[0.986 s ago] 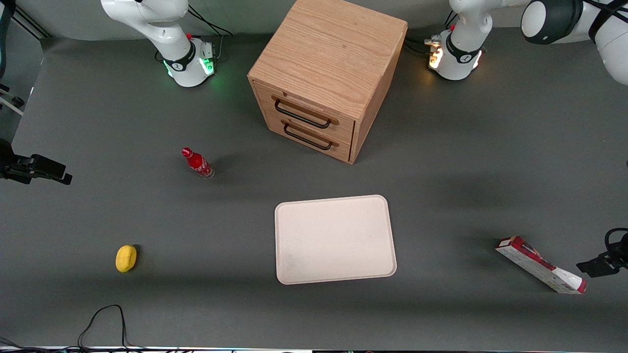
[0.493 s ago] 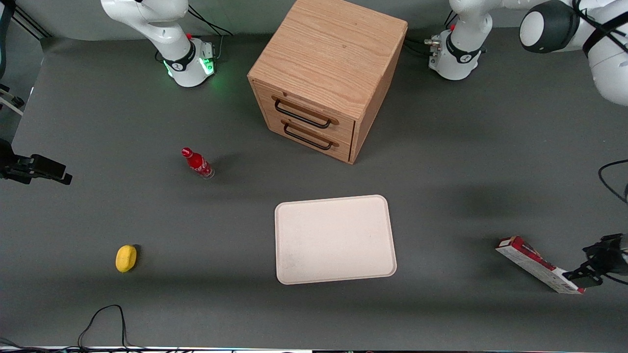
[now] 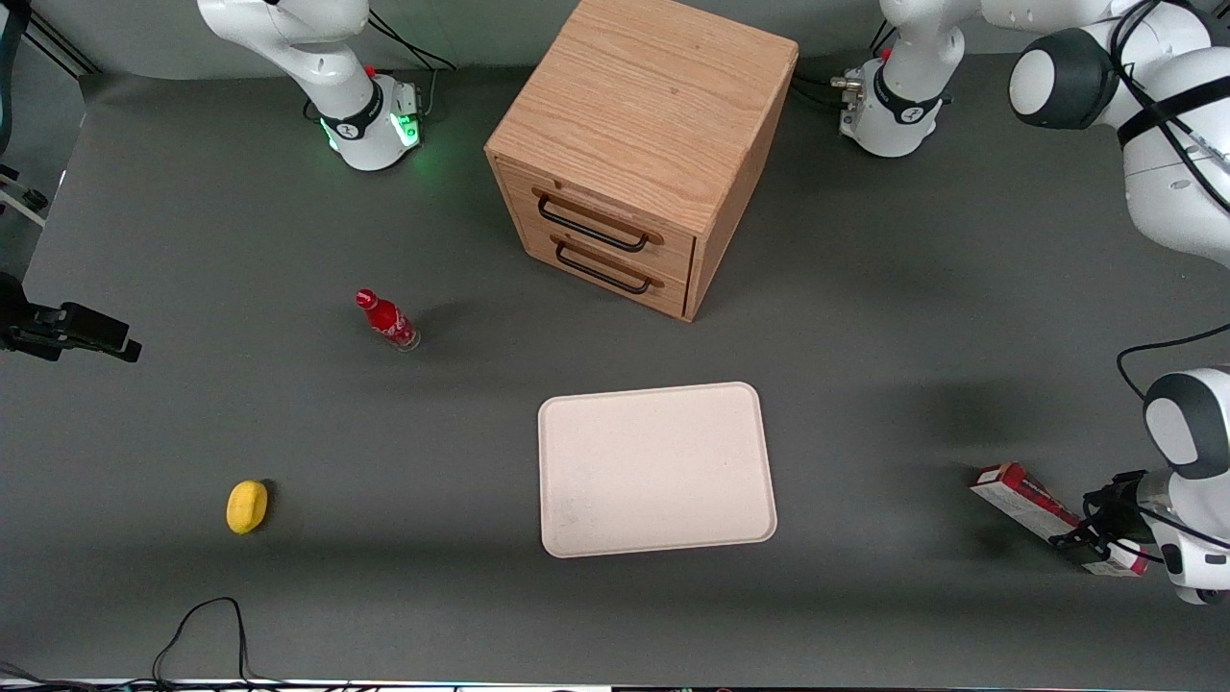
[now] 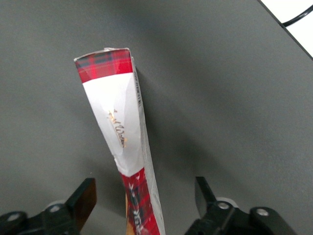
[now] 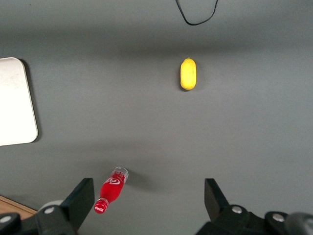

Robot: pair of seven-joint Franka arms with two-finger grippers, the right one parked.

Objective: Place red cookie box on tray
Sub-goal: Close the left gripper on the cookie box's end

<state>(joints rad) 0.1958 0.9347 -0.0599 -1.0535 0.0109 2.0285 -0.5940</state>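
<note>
The red cookie box (image 3: 1030,501) lies flat on the grey table toward the working arm's end, a long slim carton with white panels. My left gripper (image 3: 1095,538) hangs over the end of the box nearer the front camera. In the left wrist view the box (image 4: 122,137) runs between my two black fingers (image 4: 83,200), which stand wide apart on either side without touching it, so the gripper (image 4: 144,203) is open. The cream-white tray (image 3: 656,469) lies in the middle of the table, well apart from the box, with nothing on it.
A wooden drawer cabinet (image 3: 639,144) stands farther from the front camera than the tray. A small red bottle (image 3: 386,319) and a yellow lemon-like object (image 3: 247,506) lie toward the parked arm's end. A black cable (image 3: 207,625) lies at the table's near edge.
The left arm has come in from the table's end and down over the box. Its gripper now straddles the box's near end. The box has not moved.
</note>
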